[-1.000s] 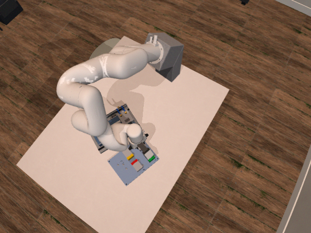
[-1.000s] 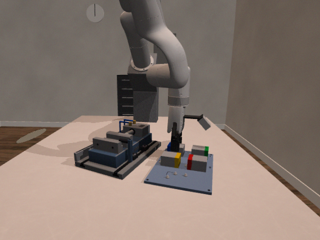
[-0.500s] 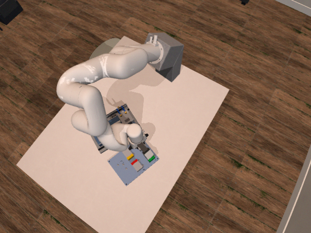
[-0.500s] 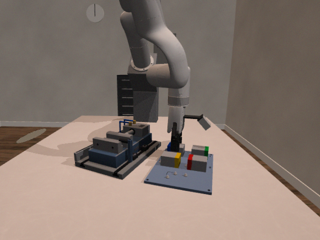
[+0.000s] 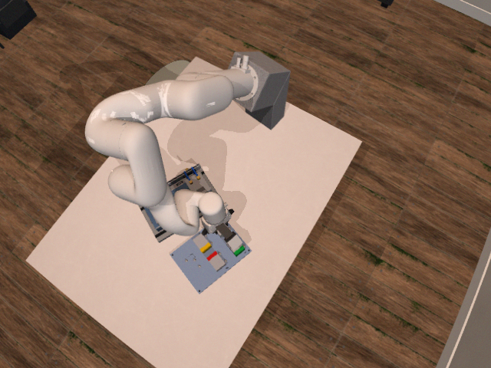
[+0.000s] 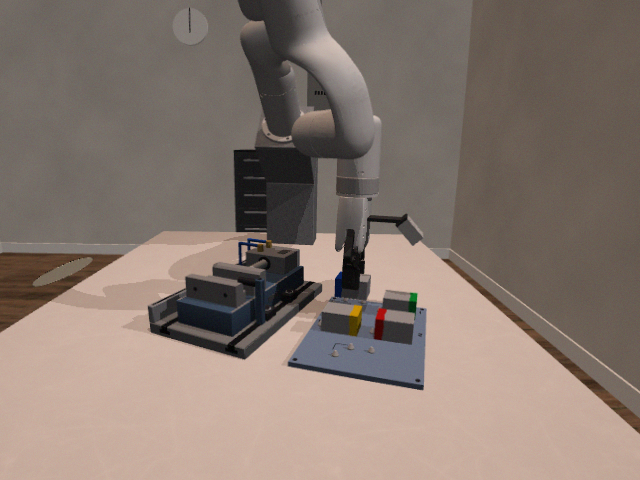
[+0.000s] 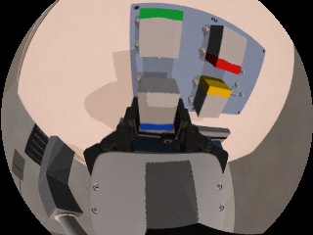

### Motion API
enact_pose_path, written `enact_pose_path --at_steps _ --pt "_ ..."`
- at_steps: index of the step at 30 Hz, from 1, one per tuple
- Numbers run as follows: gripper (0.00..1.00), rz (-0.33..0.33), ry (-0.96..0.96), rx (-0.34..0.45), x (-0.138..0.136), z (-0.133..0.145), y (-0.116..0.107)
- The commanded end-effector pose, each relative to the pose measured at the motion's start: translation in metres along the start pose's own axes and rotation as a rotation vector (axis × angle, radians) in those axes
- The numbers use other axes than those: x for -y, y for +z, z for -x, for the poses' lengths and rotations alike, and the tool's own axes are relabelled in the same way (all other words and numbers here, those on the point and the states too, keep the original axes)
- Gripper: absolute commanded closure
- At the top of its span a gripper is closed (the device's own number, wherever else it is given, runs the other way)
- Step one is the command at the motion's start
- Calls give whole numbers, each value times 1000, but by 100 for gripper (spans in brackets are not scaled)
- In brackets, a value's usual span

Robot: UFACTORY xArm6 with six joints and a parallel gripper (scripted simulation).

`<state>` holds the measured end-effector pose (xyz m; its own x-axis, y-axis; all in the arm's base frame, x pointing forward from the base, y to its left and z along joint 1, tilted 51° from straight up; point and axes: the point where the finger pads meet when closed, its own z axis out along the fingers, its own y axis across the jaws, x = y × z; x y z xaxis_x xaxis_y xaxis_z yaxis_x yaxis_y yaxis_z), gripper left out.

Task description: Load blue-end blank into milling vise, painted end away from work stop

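As gripper (image 5: 217,233) (image 6: 352,281) (image 7: 156,106) clasps blue-ended blank (image 6: 356,287) (image 7: 157,105), plate (image 5: 199,277) (image 6: 361,364) (image 7: 251,64) beneath

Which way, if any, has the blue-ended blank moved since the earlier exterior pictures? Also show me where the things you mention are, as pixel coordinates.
Yes: the blue-ended blank (image 6: 363,284) (image 7: 158,107) has moved upward, judged against the infeed plate (image 5: 198,277) (image 6: 382,363) (image 7: 192,31).
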<state>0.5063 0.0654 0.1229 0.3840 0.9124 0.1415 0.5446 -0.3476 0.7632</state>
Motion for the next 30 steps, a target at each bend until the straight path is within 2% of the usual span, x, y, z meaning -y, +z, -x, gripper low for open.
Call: enact_pose_path --at_steps 1,4,14,21,30 --pt "100 0 0 0 0 0 -3" --pt "100 0 0 0 0 0 -3" --pt "100 0 0 0 0 0 -33" --pt "100 0 0 0 0 0 -33" --pt "100 0 0 0 -1 0 -60"
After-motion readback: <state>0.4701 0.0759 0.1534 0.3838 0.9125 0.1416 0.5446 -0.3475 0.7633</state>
